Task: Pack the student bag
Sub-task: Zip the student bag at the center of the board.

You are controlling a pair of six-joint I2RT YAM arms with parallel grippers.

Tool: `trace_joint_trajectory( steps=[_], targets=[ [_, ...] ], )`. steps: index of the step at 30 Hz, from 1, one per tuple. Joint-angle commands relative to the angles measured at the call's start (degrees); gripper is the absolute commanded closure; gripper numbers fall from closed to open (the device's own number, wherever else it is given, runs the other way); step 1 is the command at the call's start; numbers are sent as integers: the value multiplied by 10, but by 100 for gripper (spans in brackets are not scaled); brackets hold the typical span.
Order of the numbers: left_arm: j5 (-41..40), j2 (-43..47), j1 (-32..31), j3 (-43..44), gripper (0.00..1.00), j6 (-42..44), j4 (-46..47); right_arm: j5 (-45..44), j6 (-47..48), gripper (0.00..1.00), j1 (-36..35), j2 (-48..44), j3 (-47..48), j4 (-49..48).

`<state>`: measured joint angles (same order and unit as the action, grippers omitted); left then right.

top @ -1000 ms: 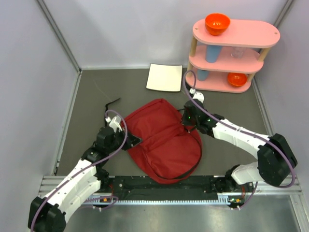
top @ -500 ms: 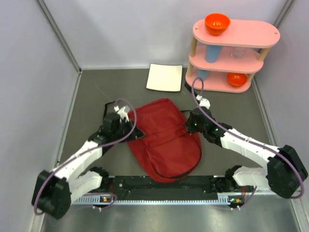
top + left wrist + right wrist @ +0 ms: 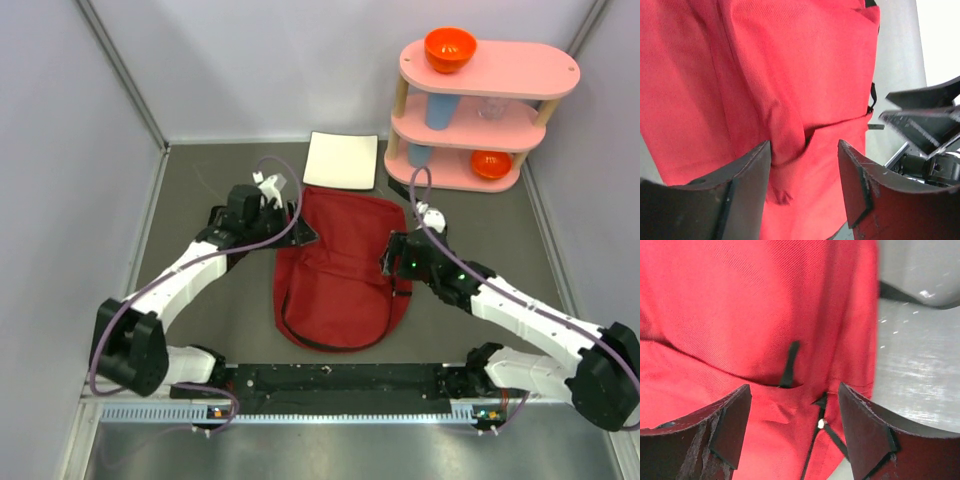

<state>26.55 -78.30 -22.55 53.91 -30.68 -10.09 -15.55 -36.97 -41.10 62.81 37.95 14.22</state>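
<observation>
Flat on tabletop [image 3: 200,300] between both arms: bag [image 3: 340,290]. At its right edge: right tool [image 3: 390,263], jaws apart, gripping nothing. At far left corner: left tool [image 3: 303,233], parted, empty. Beyond: plate [image 3: 341,160], shelf [image 3: 520,68].

student bag [image 3: 805,65] cropped in both wrist views; middle-shelf object [image 3: 490,108] indistinct

Pale walls [image 3: 270,70]; grey tabletop [image 3: 200,170], possibly felt; pink three-tier shelf [image 3: 520,68] back-right.
</observation>
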Motion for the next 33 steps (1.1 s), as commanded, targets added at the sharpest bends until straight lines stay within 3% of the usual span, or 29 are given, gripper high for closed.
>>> trace_joint_trajectory(
  steps=[1, 7, 14, 19, 22, 24, 28, 33],
  targets=[
    [-51, 109, -1, -53, 36, 20, -11, -15, -10, 29, 47, -65, 24, 34],
    [-129, 212, 0, -148, 27, 6, -34, 62, -35, 24, 129, -81, -3, 49],
    [-192, 256, 1, -232, 17, -25, 0, 153, -78, 20, 142, -16, -27, 13],
    [-128, 203, 15, -264, 13, -55, 73, 218, -108, 19, 143, 45, -41, -52],
    [-32, 149, 15, -284, 13, -90, 150, 235, -108, 18, 144, 83, -30, -71],
    [43, 105, 15, -298, 21, -122, 207, 255, -96, 18, 144, 106, -19, -82],
    [98, 53, 12, -315, 27, -170, 319, 283, -72, 18, 145, 155, 32, -82],
    [80, 65, 6, -282, 26, -135, 264, 265, -57, 18, 146, 174, 62, -81]
  ],
)
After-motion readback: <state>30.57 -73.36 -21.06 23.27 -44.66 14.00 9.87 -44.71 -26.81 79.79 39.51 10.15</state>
